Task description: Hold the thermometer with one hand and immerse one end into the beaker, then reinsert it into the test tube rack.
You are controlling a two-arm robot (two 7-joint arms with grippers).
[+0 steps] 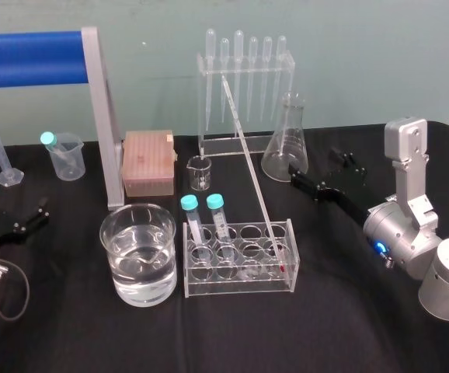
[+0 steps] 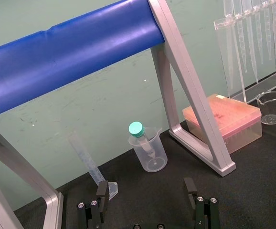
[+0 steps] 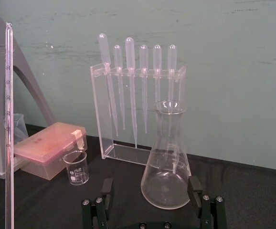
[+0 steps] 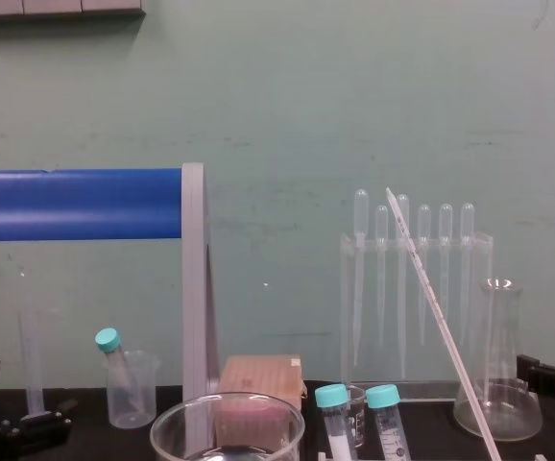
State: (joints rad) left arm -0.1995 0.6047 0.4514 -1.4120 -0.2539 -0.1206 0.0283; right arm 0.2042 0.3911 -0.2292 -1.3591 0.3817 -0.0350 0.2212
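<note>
- While checking the bench, note thermometer seated in test tube rack, at the right end cell, red tip down near the rack floor.
- Leans rather than stands upright, top tilted back and to the left toward pipette stand; touched by neither gripper.
- Find beaker just left of the rack, part-filled with clear liquid, apart from the thermometer.
- Count two teal-capped tubes in the rack's left cells.
- Place right gripper behind and to the right of the rack, low over black cloth; fingers spread wide, pinching nothing.
- See conical flask close ahead of those fingers; cannot tell whether touching.
- Place left gripper at the table's left side, well apart from the rack; fingers spread, pinching nothing, pointed toward small plastic beaker holding a capped tube.
- Log small glass beaker and pink box behind the big beaker, the box beside the leg of blue-barred frame.
</note>
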